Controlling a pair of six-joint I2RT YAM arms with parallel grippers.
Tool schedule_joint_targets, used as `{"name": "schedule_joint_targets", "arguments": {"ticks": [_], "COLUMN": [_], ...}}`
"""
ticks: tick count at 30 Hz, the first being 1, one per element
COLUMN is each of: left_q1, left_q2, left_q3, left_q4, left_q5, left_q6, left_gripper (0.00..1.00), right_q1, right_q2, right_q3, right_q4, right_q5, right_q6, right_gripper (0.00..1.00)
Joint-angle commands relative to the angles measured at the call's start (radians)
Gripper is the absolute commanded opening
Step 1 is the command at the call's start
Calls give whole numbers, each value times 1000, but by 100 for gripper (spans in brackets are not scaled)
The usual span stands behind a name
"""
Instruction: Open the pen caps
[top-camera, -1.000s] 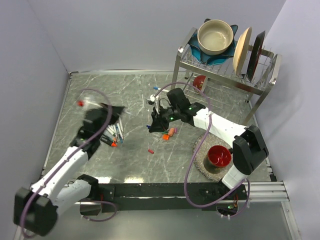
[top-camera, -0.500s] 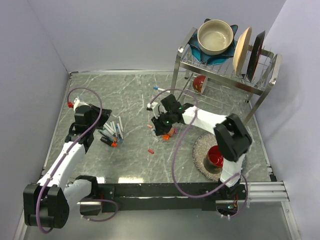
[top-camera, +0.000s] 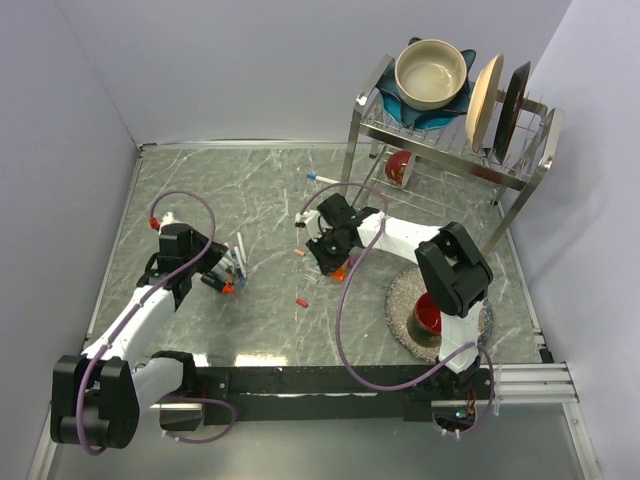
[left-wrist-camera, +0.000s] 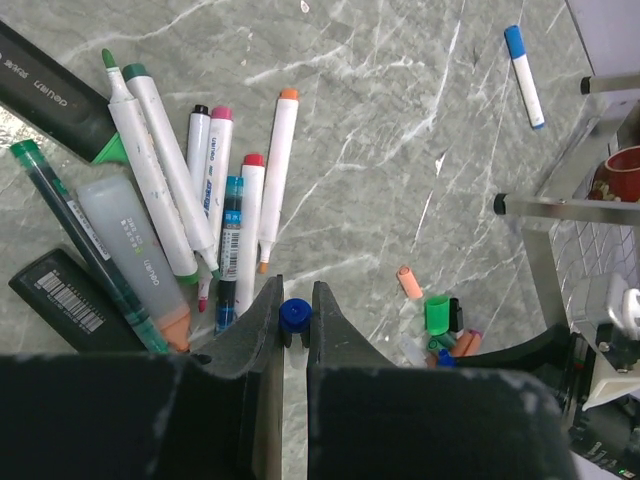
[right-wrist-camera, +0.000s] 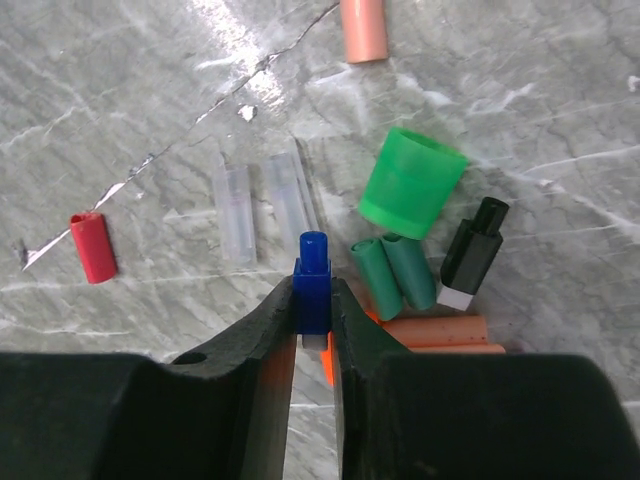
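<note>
My left gripper (left-wrist-camera: 294, 322) is shut on a white marker with a blue end (left-wrist-camera: 294, 312), seen end-on, just right of the marker pile (left-wrist-camera: 200, 200). In the top view it (top-camera: 213, 268) sits by that pile (top-camera: 228, 268). My right gripper (right-wrist-camera: 312, 305) is shut on a blue pen cap (right-wrist-camera: 312, 280), held low over loose caps: a big green one (right-wrist-camera: 412, 183), two small green (right-wrist-camera: 395, 272), black (right-wrist-camera: 474, 253), orange (right-wrist-camera: 437, 333), pink (right-wrist-camera: 363, 28), red (right-wrist-camera: 92, 246) and clear ones (right-wrist-camera: 236, 213). In the top view it (top-camera: 327, 252) is at the cap heap (top-camera: 342, 266).
A dish rack (top-camera: 450, 140) with a bowl and plates stands at the back right; its leg (left-wrist-camera: 560, 208) shows in the left wrist view. A red bowl (top-camera: 432, 312) sits on a round mat. A capped blue marker (top-camera: 320, 178) lies apart near the rack.
My left arm came down lower by the marker pile. My right gripper drew in slightly over the cap heap.
</note>
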Motion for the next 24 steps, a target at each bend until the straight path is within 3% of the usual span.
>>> {"name": "schedule_joint_targets", "arguments": {"ticks": [1, 8, 14, 17, 24], "left_q1": [2, 2, 2, 2, 1], "left_q2": [2, 10, 69, 124, 249], "left_q3": [-7, -16, 10, 36, 131], "left_q4": [15, 22, 19, 25, -14], "left_q5": [21, 53, 62, 64, 53], "left_q6": [38, 53, 90, 117, 189], "left_gripper": [11, 24, 25, 25, 25], "right_q1": [10, 11, 10, 11, 5], "right_q2": [13, 10, -24, -50, -120], "right_q3": [46, 58, 67, 87, 70], "right_q4": [-11, -29, -52, -102, -110], "right_q5": [33, 36, 16, -51, -68], "right_q6": [-12, -27, -59, -124, -168], "right_gripper": [27, 39, 39, 46, 47]}}
